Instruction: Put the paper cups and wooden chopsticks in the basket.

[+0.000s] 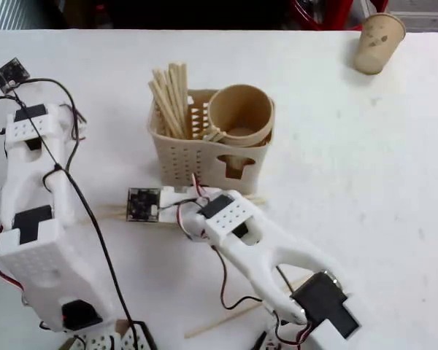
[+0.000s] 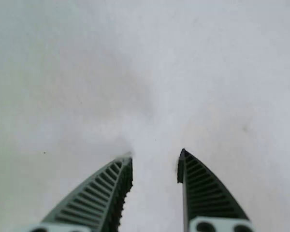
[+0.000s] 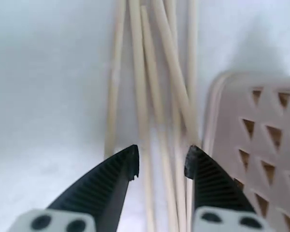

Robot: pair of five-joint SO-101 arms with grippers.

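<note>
- Your right gripper [image 3: 162,152] stands parted, holding nothing, over loose wooden chopsticks [image 3: 144,87] just beside the basket [image 3: 253,130].
- Your left gripper [image 2: 155,153] gapes empty above the table [image 2: 135,72].
- One paper cup [image 1: 241,113] sits inside the basket; the second cup [image 1: 378,42] stands well apart.

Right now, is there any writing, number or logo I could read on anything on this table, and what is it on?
Nothing here can be read.
On the paper cup at the table's far edge: a few faint dark marks, too blurred to read.
On the small black boards at the arms' wrists: no legible print.
On the basket, the chopsticks and the cup in the basket: no lettering shows.
</note>
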